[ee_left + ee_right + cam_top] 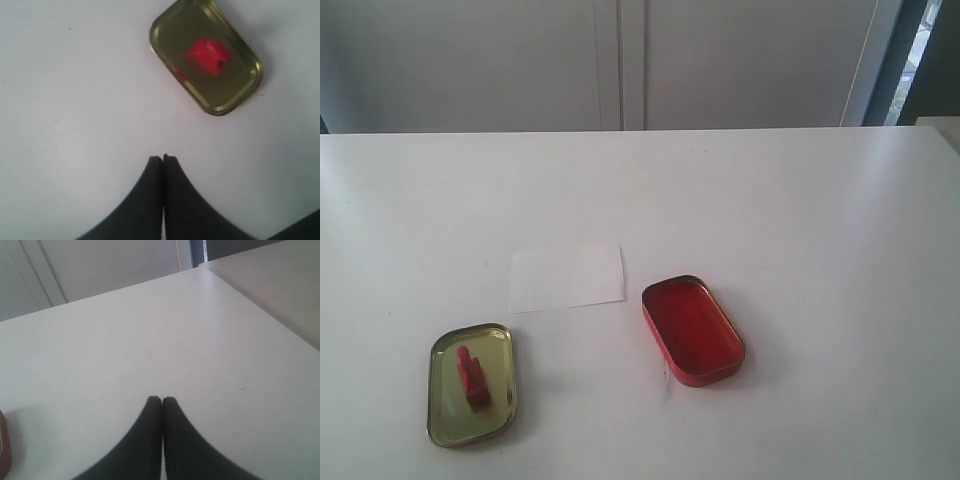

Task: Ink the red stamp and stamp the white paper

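Observation:
The small red stamp (pixel 472 373) lies inside the gold tin lid (pixel 497 412) at the front left of the white table; the left wrist view shows the same red stamp (pixel 209 55) in the lid (pixel 240 87). The white paper (pixel 566 277) lies flat just behind it, plain. To the paper's right sits the open red ink tin (pixel 693 330), whose edge shows in the right wrist view (pixel 3 450). My left gripper (pixel 163 159) is shut and empty, well short of the lid. My right gripper (pixel 162 400) is shut over bare table. Neither gripper shows in the exterior view.
The white table (pixel 800 220) stretches wide behind and to the right of the objects. A pale wall with cabinet panels (pixel 620 60) stands behind it. A second surface (pixel 280 280) adjoins the table's far corner in the right wrist view.

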`<action>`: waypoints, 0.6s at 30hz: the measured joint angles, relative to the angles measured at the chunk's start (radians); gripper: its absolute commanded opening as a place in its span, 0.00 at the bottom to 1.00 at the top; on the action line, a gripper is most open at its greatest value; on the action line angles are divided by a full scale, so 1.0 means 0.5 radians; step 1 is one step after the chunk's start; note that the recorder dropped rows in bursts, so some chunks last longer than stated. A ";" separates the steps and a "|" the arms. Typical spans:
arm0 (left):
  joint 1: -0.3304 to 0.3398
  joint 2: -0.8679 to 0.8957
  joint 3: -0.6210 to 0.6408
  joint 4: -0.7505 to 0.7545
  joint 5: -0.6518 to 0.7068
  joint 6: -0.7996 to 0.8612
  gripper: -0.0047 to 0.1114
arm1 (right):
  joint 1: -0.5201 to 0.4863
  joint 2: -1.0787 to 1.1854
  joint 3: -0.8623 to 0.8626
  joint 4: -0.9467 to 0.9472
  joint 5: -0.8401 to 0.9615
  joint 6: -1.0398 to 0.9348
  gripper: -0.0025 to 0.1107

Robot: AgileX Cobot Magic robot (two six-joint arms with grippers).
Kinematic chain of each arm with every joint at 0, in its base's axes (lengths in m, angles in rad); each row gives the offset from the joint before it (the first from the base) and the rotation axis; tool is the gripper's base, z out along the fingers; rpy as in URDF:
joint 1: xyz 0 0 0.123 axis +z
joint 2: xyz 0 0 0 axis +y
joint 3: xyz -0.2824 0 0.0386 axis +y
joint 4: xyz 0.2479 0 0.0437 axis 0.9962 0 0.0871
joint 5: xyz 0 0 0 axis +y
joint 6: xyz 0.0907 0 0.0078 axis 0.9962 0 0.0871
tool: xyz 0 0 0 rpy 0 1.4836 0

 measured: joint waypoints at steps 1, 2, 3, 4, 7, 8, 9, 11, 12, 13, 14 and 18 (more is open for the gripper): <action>0.000 0.044 -0.019 -0.041 0.010 0.043 0.04 | 0.000 0.000 0.000 0.000 0.000 0.000 0.02; 0.000 0.086 -0.037 -0.084 0.019 0.087 0.04 | 0.000 0.000 0.000 0.000 0.000 0.000 0.02; 0.000 0.120 -0.050 -0.117 0.026 0.116 0.04 | 0.000 0.000 0.000 0.000 0.000 0.000 0.02; -0.009 0.161 -0.067 -0.150 0.028 0.150 0.04 | 0.000 0.000 0.000 0.000 0.000 0.000 0.02; -0.083 0.275 -0.131 -0.190 0.038 0.223 0.04 | 0.000 0.000 0.000 0.000 0.000 0.000 0.02; -0.123 0.317 -0.155 -0.198 0.040 0.244 0.04 | 0.000 0.000 0.000 0.000 0.000 0.000 0.02; -0.166 0.349 -0.173 -0.204 0.045 0.261 0.04 | 0.000 0.000 0.000 0.000 0.000 0.000 0.02; -0.252 0.429 -0.214 -0.204 0.053 0.294 0.04 | 0.000 0.000 0.000 0.000 0.000 0.000 0.02; -0.294 0.466 -0.231 -0.204 0.053 0.313 0.04 | 0.000 0.000 0.000 0.000 0.000 0.000 0.02; -0.325 0.499 -0.244 -0.204 0.054 0.333 0.04 | 0.000 0.000 0.000 0.000 0.000 0.000 0.02; -0.363 0.531 -0.256 -0.200 0.057 0.362 0.04 | 0.000 0.000 0.000 0.000 0.000 0.000 0.02; -0.479 0.623 -0.312 -0.200 0.067 0.494 0.04 | 0.000 0.000 0.000 0.000 0.000 0.000 0.02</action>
